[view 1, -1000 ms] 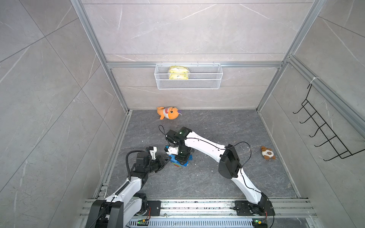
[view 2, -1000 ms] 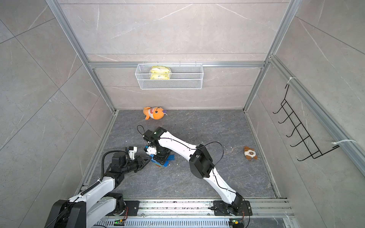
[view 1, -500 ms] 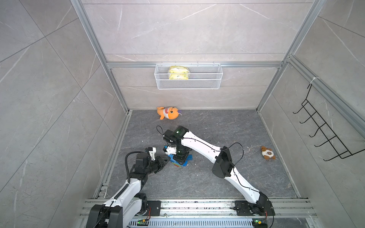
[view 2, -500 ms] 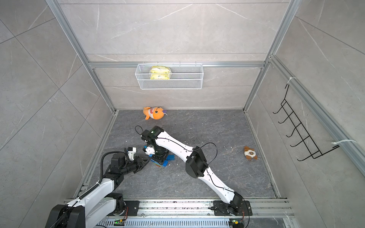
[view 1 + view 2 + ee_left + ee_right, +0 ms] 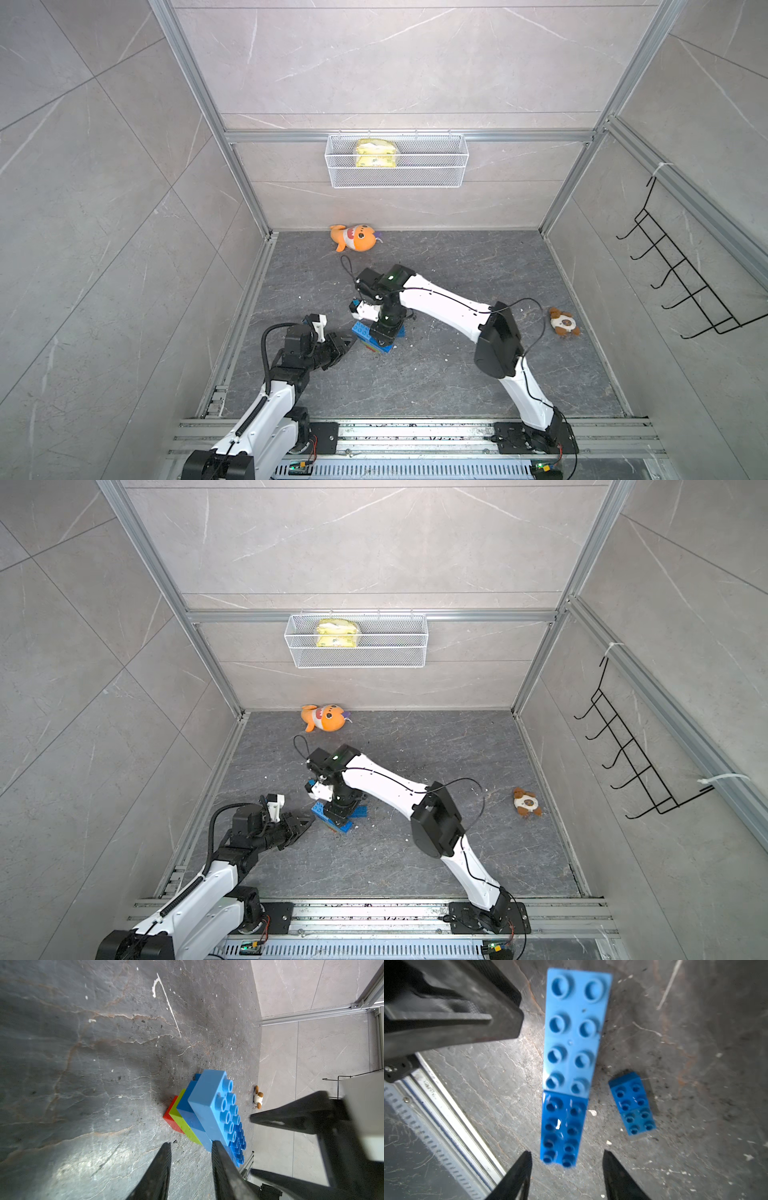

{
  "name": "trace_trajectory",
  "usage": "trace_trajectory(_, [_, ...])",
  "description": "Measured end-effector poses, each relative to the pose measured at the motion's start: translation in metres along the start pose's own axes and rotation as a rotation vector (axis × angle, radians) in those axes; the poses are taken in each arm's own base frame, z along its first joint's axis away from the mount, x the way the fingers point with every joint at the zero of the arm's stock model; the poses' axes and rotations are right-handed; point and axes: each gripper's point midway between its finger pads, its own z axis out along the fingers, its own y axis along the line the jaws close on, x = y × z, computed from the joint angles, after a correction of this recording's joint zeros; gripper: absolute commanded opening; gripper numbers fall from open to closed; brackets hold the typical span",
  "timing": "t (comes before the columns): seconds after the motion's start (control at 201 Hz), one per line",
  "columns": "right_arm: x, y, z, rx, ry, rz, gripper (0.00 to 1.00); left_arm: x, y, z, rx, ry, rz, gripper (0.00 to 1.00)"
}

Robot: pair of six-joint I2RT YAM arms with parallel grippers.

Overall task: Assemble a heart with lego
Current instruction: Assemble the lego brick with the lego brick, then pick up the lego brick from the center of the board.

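Note:
The heart [image 5: 207, 1113] stands on the dark floor as a stepped stack: a red brick at the bottom, then lime-green, then blue layers. In the right wrist view its top row [image 5: 571, 1064] is a light blue lego brick joined end to end with a darker one. A small pair of blue bricks [image 5: 632, 1103] lies lower beside it. My right gripper [image 5: 566, 1154] hangs over the stack [image 5: 360, 331], open, with the dark brick's end between its tips and untouched. My left gripper [image 5: 190, 1144] is open just left of the stack [image 5: 319, 809] and holds nothing.
An orange plush shark [image 5: 353, 237] lies at the back wall. A small brown plush [image 5: 562, 322] sits at the right. A wire basket [image 5: 397, 166] with a yellow packet hangs on the back wall, and a black hook rack [image 5: 681, 286] on the right wall.
My right gripper's jaws have spread apart and let go of the heart's top blue brick. The right arm's elbow has shifted. The left arm has barely moved.

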Motion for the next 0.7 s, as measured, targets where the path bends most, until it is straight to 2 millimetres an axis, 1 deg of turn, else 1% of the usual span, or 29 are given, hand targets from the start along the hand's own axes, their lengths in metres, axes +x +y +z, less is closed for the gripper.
trace_trajectory(0.11, [0.005,-0.022,-0.033,0.019,-0.128,0.051,0.59,-0.002,0.001,0.001,-0.009,-0.003,-0.004,0.37])
trace_trajectory(0.164, [0.012,-0.034,-0.040,0.042,-0.171,0.067,0.59,-0.003,0.001,0.001,-0.012,-0.006,-0.004,0.37])
trace_trajectory(0.209, [0.018,-0.042,-0.039,0.060,-0.183,0.070,0.59,-0.004,0.001,0.001,-0.011,-0.008,-0.003,0.37])
trace_trajectory(0.269, [0.025,-0.050,-0.028,0.085,-0.169,0.053,0.59,-0.004,0.001,0.001,-0.012,-0.011,-0.002,0.38])
trace_trajectory(0.404, [0.037,-0.060,0.022,0.116,-0.078,-0.020,0.62,-0.005,0.003,0.002,-0.020,-0.013,-0.007,0.38])
trace_trajectory(0.468, [0.041,-0.063,0.040,0.119,-0.046,-0.055,0.64,-0.005,0.003,0.002,-0.019,-0.014,-0.007,0.38])
trace_trajectory(0.543, [0.040,-0.068,0.053,0.127,-0.034,-0.089,0.64,-0.006,0.002,0.002,-0.019,-0.016,-0.008,0.38])
trace_trajectory(0.702, [0.029,-0.076,0.069,0.145,-0.046,-0.137,0.65,-0.008,0.000,0.001,-0.015,-0.033,0.002,0.39])
